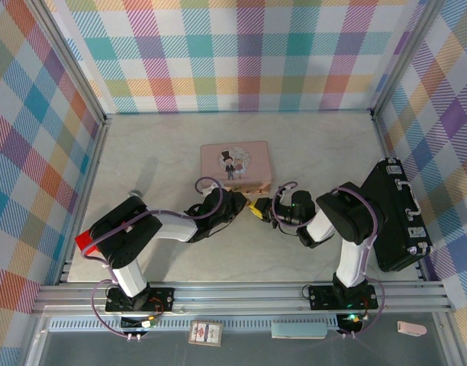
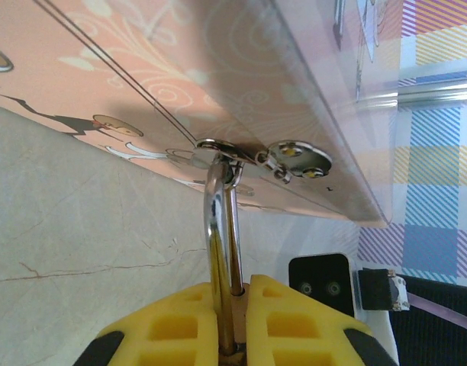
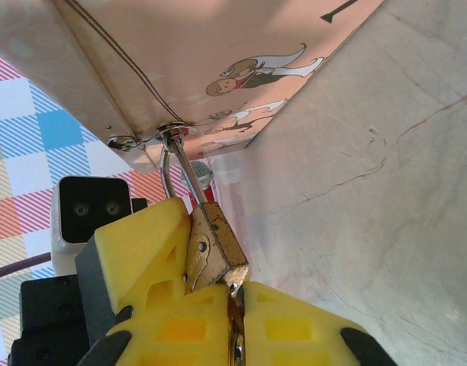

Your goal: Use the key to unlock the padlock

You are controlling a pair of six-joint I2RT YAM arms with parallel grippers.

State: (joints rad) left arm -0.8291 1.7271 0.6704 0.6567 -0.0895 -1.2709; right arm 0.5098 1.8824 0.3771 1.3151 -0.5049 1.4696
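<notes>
The desk (image 1: 165, 152) carries a pink tin (image 1: 235, 164). The left gripper (image 2: 232, 305) is clamped on the padlock (image 3: 214, 255), which hangs by its shackle from the tin's front clasp. The right gripper (image 3: 235, 301) pinches the key (image 3: 235, 343) at the padlock's base. Risk: twisting off-axis may make the key slip or drag the tin.

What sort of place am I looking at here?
Probably a robotics test cell: robot arms, left and right, bolted to an aluminium rail, and a tabletop walled in with plaid panels.
</notes>
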